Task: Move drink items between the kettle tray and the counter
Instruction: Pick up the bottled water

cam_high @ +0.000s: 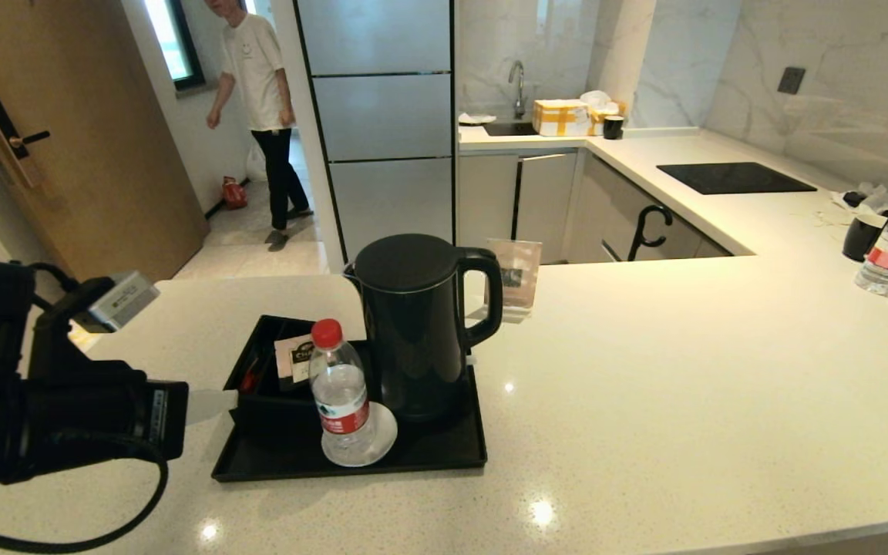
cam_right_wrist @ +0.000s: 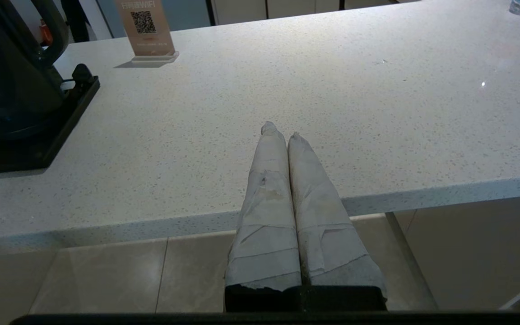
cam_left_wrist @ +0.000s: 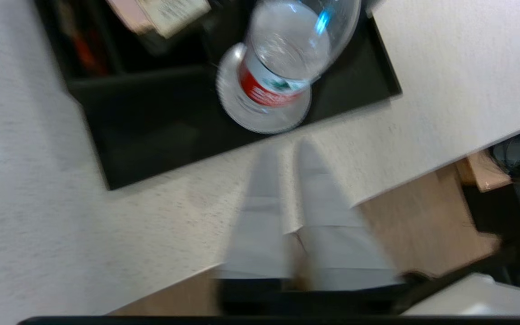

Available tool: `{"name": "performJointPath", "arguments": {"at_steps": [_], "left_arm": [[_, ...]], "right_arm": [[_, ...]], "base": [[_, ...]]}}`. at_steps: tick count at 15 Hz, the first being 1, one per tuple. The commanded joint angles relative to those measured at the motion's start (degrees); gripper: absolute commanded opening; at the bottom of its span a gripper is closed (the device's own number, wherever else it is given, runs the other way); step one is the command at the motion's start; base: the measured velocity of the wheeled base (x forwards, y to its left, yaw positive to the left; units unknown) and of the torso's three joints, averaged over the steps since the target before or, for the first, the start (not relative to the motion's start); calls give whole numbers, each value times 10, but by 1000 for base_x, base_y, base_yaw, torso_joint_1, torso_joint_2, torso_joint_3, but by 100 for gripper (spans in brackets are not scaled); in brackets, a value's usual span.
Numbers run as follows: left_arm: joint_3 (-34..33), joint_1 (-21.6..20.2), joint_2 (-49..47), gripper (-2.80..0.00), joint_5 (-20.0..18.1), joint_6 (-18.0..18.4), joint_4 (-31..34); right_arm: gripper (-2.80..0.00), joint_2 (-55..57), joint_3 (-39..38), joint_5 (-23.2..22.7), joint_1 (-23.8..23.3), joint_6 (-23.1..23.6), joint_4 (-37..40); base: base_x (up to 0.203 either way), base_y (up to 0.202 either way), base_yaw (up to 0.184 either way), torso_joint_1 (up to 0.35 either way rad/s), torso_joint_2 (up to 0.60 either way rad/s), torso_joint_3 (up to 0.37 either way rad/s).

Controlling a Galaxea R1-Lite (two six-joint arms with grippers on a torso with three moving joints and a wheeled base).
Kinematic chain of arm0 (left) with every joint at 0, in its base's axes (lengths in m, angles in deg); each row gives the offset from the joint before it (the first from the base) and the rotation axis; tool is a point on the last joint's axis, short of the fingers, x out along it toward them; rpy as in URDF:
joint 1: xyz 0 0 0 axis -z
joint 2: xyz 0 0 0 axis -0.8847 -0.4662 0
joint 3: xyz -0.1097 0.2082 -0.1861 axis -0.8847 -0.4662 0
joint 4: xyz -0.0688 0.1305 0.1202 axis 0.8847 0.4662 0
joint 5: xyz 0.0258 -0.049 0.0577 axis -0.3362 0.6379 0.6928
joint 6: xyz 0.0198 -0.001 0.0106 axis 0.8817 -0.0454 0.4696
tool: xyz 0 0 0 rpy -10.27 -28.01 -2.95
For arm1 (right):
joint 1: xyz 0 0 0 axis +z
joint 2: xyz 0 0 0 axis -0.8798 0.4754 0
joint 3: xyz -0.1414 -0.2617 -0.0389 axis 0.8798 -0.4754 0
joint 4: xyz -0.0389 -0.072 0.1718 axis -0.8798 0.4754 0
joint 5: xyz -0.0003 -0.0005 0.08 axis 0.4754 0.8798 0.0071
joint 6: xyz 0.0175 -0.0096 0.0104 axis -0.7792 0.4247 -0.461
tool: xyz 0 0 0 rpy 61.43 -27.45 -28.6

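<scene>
left gripper (cam_left_wrist: 287, 149) blurred, bottle (cam_left_wrist: 287, 58) cap cut off

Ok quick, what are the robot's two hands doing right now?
Left gripper: shut, empty, near the water bottle.
Right gripper: shut, empty, over the counter.

Lighting is bright and even, from overhead sources. 3 specular highlights appear on the glossy counter (cam_high: 644, 385) near its front edge. A bright window (cam_high: 170, 38) at the rear is overexposed. The kettle (cam_high: 413, 324) casts soft, short shadows onto the kettle tray (cam_high: 444, 451). The head view shows wide-angle bending at its edges. The left wrist view is motion-blurred throughout, smearing the water bottle (cam_left_wrist: 287, 58). The right wrist view is sharp.
</scene>
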Motion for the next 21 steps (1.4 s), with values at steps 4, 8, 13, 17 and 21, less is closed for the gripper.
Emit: {"name": "performJointPath", "arguments": {"at_steps": [4, 8, 13, 17, 21], "left_arm": [[-6, 47, -48, 0, -11, 8, -9], [-27, 71, -142, 0, -17, 16, -148], [-69, 97, -240, 0, 26, 21, -383], [-75, 112, -256, 0, 101, 23, -411], [-73, 119, -275, 0, 138, 45, -412]], "right_arm": [[-280, 0, 0, 0, 0, 0, 0], [-280, 0, 0, 0, 0, 0, 0], [-280, 0, 0, 0, 0, 0, 0], [-280, 0, 0, 0, 0, 0, 0], [-280, 0, 0, 0, 0, 0, 0]], "base": [[0, 0, 0, 0, 0, 0], [0, 0, 0, 0, 0, 0], [0, 0, 0, 0, 0, 0], [0, 0, 0, 0, 0, 0], [0, 0, 0, 0, 0, 0]]}}
